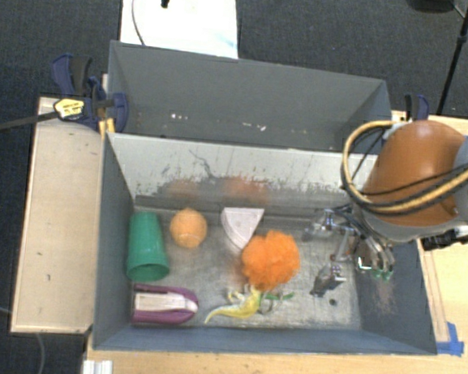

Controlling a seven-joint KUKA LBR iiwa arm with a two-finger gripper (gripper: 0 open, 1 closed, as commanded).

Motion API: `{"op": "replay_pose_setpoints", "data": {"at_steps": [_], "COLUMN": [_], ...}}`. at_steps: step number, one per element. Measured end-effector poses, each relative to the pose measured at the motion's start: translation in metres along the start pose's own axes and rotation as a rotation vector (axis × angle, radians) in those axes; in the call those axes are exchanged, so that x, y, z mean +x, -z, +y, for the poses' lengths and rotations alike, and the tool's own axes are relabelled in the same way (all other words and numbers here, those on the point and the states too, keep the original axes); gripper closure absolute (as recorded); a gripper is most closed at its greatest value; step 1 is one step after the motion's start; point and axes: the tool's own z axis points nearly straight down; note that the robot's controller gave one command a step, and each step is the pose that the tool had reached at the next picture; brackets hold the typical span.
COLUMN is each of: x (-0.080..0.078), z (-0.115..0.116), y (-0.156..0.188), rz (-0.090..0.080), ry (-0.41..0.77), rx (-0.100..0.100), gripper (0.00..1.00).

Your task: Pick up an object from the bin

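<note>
Judging the risks from the biggest thing down, the grey bin (243, 179) comes first: its sloped right wall stands close beside the arm's orange-covered wrist, so a careless descent could scrape or jam against the metal. The gripper (329, 278) hangs low over bare floor in the right part of the bin, with nothing visible in it, and whether it is open or closed I cannot tell; closing where it is would likely catch only air. No thing is singled out yet. The green cup (147, 248) lies on its side at the far left, well apart, and its round body could roll away under a push. The orange fluffy ball (271, 259) lies nearest, just left of the gripper at the middle of the floor; it looks soft, so a shallow pinch might grab only fuzz and let it slip on the lift. The purple and white stapler-like thing (163, 304) lies at the front left corner, where the walls would crowd an approach. The white wedge (241, 226) touches the fluffy ball's upper left and could be dragged along. The smooth orange ball (187, 228) would probably roll. The yellow-green thing (244, 303), just in front of the fluffy ball, is thin and could snag.
</note>
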Motion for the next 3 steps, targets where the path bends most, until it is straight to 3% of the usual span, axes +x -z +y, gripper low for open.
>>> {"op": "replay_pose_setpoints", "data": {"at_steps": [1,2,3], "x": [-0.002,-0.043,-0.063], "z": [0.000,0.039,0.064], "y": [0.004,-0.020,-0.070], "rz": [-0.008,-0.015,-0.015], "ry": [0.001,0.007,0.084], "rx": [0.000,0.002,-0.006], "gripper": [0.00,0.00,0.00]}}
